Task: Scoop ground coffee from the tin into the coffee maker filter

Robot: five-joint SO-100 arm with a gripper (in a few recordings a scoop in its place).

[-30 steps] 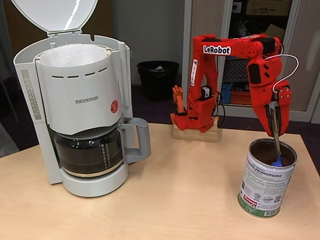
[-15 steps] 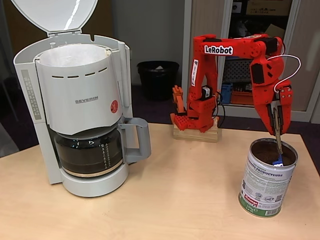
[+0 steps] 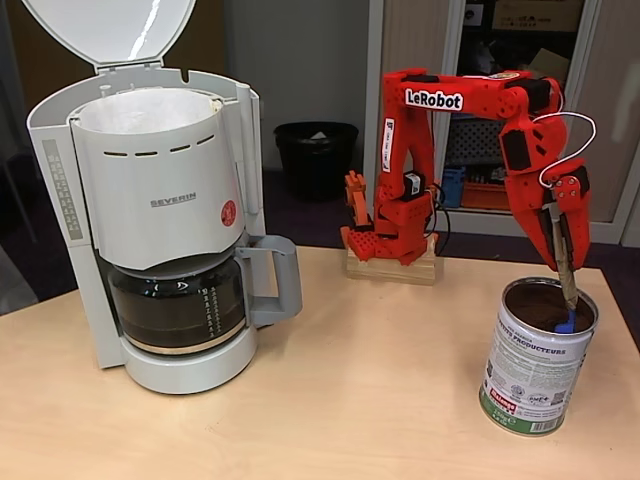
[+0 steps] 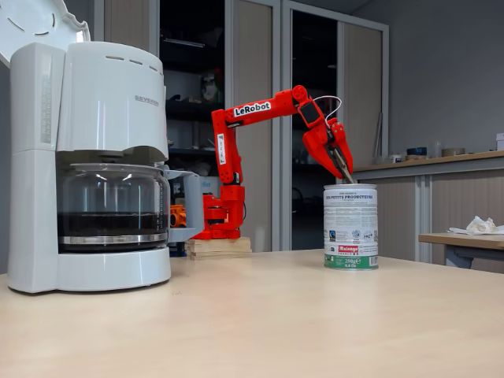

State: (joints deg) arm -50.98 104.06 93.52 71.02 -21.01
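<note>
The tin (image 3: 533, 372), a shiny can with a white and green label, stands open at the table's right; it also shows in the other fixed view (image 4: 350, 227). Dark ground coffee (image 3: 532, 306) lies inside it. My red gripper (image 3: 563, 255) points down over the tin's right rim, shut on the thin handle of a scoop whose blue bowl (image 3: 566, 322) dips into the coffee by the right wall. From the side the gripper (image 4: 341, 167) slants down into the can's mouth. The white coffee maker filter (image 3: 150, 108) sits in the open basket of the SEVERIN machine (image 3: 165, 210) at the left.
The machine's lid (image 3: 110, 30) stands up open, and the dark glass carafe (image 3: 180, 305) sits below with its handle toward the middle. My arm's base rests on a wooden block (image 3: 392, 265) at the table's back edge. A black bin (image 3: 315, 155) stands on the floor behind.
The gripper and scoop have shifted to the right inside the tin, the blue bowl now against the right wall. The tin has slid slightly rightward.
</note>
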